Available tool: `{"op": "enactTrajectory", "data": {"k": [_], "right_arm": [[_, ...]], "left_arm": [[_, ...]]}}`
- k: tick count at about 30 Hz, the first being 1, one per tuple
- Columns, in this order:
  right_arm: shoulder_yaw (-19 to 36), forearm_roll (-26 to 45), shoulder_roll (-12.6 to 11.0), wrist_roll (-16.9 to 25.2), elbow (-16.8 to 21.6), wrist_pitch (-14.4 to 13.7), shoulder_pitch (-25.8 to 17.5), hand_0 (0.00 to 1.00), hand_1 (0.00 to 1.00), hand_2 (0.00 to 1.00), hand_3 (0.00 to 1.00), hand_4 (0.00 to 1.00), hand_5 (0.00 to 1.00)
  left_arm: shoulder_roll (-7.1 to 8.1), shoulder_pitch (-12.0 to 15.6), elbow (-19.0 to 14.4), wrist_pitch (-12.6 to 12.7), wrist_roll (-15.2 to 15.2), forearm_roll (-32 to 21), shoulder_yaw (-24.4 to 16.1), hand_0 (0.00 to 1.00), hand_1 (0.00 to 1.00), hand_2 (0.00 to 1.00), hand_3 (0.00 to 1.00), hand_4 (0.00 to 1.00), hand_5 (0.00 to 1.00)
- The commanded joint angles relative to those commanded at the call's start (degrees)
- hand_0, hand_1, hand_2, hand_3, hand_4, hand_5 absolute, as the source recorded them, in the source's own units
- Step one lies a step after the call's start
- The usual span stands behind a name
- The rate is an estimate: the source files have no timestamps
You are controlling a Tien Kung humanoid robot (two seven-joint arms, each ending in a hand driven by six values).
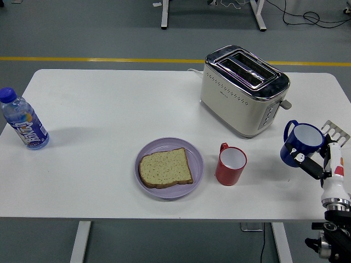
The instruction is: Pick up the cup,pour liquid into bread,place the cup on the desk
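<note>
Right hand (321, 159): palm and most fingers hidden behind the blue cup (300, 144) and wrist; whether the grip closes round the cup body cannot be told. Right arm cut off by bottom right corner. Cup interior shows white; contents not discernible. Water bottle (22, 120) label print too small to read. Toaster (243, 90) far side hidden; slot contents dark, unclear.
</note>
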Motion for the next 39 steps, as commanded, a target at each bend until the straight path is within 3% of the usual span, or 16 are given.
{"op": "enactTrajectory", "data": {"k": [12,22,39], "right_arm": [[-6.53,2.59,-0.64,3.77,-5.39,0.0,2.18,0.525,0.338,0.458,0.477,0.713,0.085],[-9.27,4.63,1.24,5.66,-9.43,0.0,5.19,0.526,0.338,0.459,0.477,0.711,0.089],[-10.69,9.39,2.78,6.38,-12.5,0.0,5.69,0.531,0.339,0.461,0.481,0.712,0.093]], "left_arm": [[0.0,0.04,0.0,0.01,-0.17,-0.62,0.31,0.679,0.683,0.698,0.542,0.251,0.998],[0.0,-0.19,-0.06,0.04,-0.23,-1.03,0.49,0.679,0.683,0.698,0.542,0.251,0.998],[0.0,-0.19,-0.11,0.01,0.02,-0.55,0.15,0.679,0.683,0.698,0.542,0.251,0.998]]}}
